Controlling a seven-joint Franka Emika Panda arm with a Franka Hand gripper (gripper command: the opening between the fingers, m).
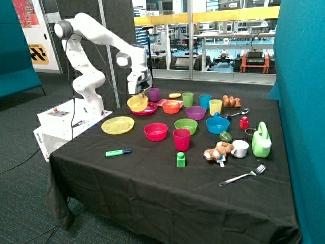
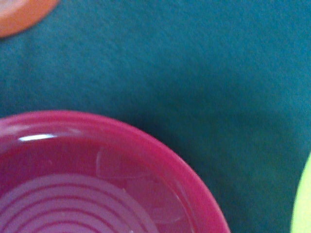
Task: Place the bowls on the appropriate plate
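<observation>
My gripper (image 1: 139, 94) is at the back of the table, shut on the rim of the yellow bowl (image 1: 137, 104). The bowl hangs tilted just over the pink-red plate (image 1: 149, 110). The wrist view shows that plate's ringed surface (image 2: 97, 184) close below and a yellow edge of the bowl (image 2: 305, 204) at the side; the fingers are out of that view. The pink-red bowl (image 1: 155, 131) stands on the cloth nearer the front, between the empty yellow plate (image 1: 118, 125) and the taller pink-red cup (image 1: 181, 139).
An orange bowl (image 1: 171, 107) sits right beside the pink-red plate, with purple (image 1: 195, 112), green (image 1: 186, 125) and blue (image 1: 217, 124) bowls further along. Several cups stand at the back. A green marker (image 1: 118, 152), green block (image 1: 181, 159) and fork (image 1: 244, 176) lie toward the front.
</observation>
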